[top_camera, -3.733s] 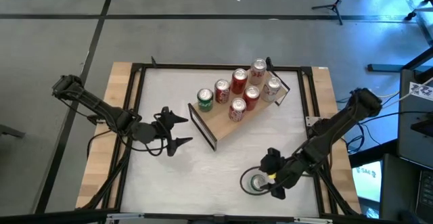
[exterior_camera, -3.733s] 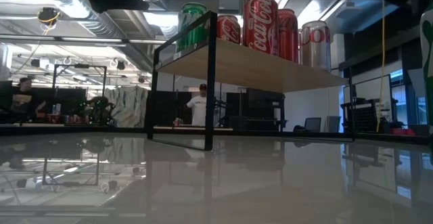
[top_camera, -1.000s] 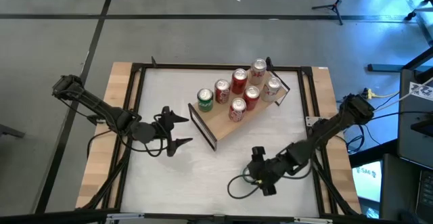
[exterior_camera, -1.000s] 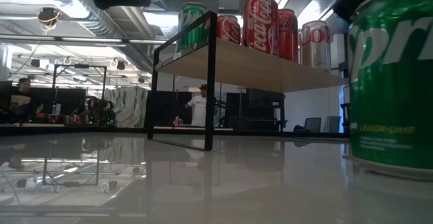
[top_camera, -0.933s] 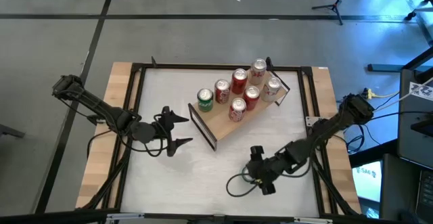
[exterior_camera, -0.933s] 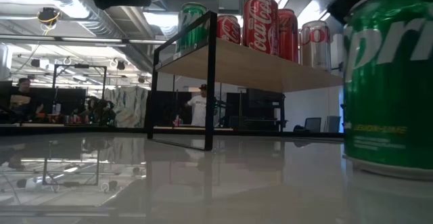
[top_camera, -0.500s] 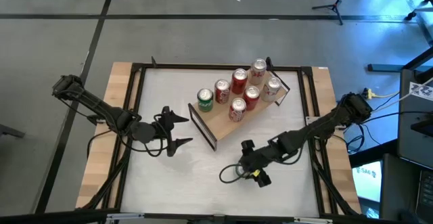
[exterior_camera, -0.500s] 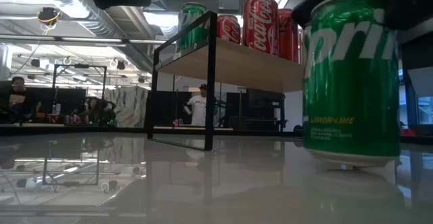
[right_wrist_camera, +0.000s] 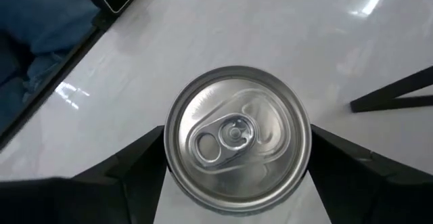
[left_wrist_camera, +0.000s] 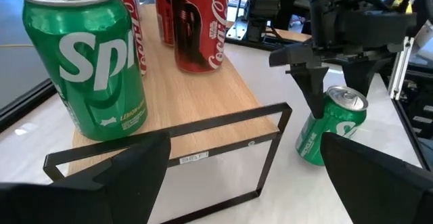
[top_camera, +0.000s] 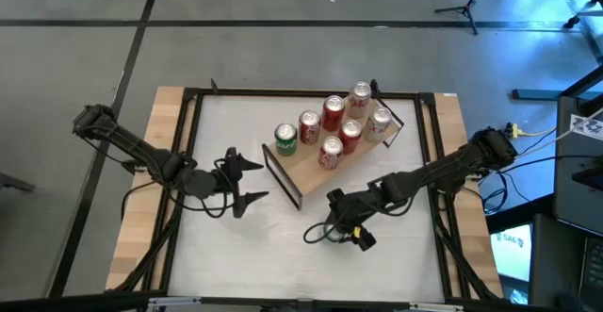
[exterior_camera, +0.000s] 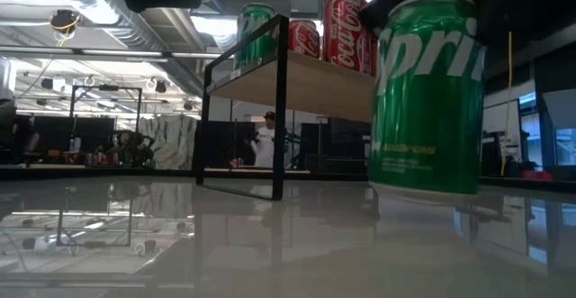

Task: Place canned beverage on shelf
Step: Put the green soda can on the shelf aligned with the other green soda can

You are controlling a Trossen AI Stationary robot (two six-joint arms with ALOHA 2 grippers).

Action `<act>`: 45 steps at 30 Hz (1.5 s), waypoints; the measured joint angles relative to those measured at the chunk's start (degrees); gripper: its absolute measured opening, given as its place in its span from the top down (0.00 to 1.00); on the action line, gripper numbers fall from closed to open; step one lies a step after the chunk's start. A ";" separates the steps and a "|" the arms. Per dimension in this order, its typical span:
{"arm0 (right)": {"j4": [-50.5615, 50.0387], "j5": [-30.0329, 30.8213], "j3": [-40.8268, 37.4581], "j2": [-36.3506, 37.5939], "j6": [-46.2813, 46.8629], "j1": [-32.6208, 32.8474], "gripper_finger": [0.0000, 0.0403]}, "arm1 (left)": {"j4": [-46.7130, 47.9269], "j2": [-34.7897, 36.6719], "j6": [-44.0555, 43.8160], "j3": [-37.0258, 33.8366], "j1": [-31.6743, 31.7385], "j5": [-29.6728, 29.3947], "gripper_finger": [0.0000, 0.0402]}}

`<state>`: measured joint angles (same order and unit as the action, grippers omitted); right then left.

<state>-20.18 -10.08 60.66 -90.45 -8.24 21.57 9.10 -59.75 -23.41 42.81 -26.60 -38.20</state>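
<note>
Gleaming white tabletop (top_camera: 236, 255) mirroring room; grey floor (top_camera: 75, 57) around.

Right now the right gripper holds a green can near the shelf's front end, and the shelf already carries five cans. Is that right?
Not quite: the shelf carries seven cans, not five; the high view shows one green, four red and two silver ones. The rest stands: the right gripper holds a green can near the shelf's front end.
</note>
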 joint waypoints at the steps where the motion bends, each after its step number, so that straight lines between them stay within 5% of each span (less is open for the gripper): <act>1: -0.07 -0.05 0.00 0.00 -0.63 -0.01 0.25 | -0.52 0.00 -0.01 0.00 0.20 -0.03 0.08; 17: -4.71 -2.56 0.04 0.09 -2.79 0.06 0.25 | -6.82 -1.40 0.48 0.00 1.63 1.78 0.08; 26: -5.48 -1.33 0.11 0.14 -2.58 0.10 0.25 | -17.52 -7.69 9.80 0.00 1.61 5.14 0.08; 45: -5.62 -0.93 0.11 0.17 -2.13 0.10 0.25 | -17.84 -8.09 10.13 0.00 1.61 5.07 0.08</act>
<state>-25.80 -11.00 60.77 -90.28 -10.37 21.67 -8.73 -67.83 -13.28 42.81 -24.99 -33.12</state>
